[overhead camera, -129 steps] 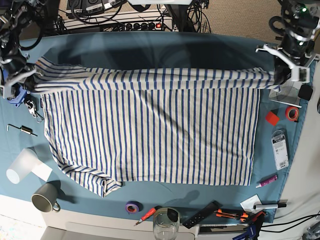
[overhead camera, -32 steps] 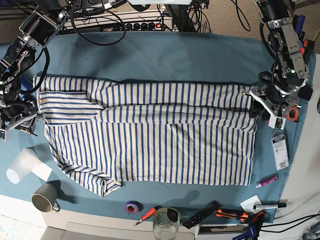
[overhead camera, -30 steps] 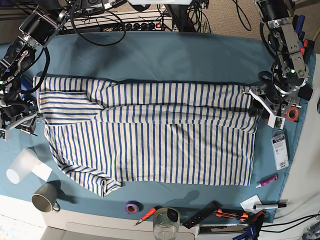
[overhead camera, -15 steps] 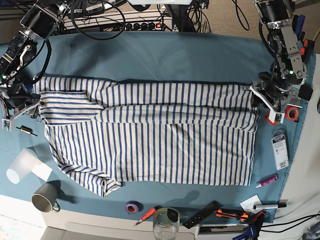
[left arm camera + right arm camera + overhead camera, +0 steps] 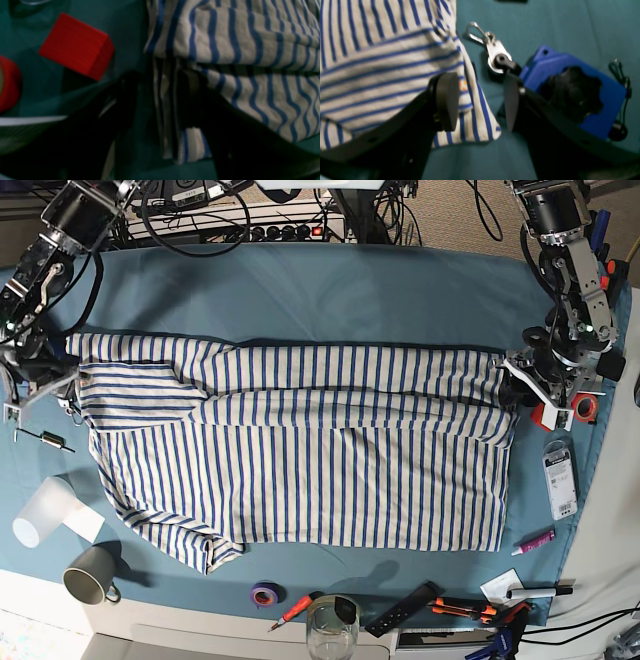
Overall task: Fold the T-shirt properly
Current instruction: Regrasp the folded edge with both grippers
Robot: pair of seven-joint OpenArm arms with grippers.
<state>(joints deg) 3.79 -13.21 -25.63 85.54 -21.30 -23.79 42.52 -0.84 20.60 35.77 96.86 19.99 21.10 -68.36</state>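
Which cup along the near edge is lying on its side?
The white plastic cup at the base view's left edge lies tipped over. The grey mug and the clear glass both stand upright.

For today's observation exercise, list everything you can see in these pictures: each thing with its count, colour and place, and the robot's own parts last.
T-shirt: 1, cream with blue stripes, spread across the middle, top edge folded down.
Cloth: 1, teal, covering the table.
Block: 1, red, right of the shirt.
Tape: 1, red, far right.
Tape roll: 1, purple, front edge.
Mug: 1, grey, front left.
Cup: 1, white, lying at left.
Glass: 1, clear, front centre.
Screwdriver: 1, red-handled, front.
Clamp: 1, blue, left edge.
Packet: 1, clear, right.
Left gripper: 1, black, open at the shirt's right edge.
Right gripper: 1, black, open at the shirt's left corner.
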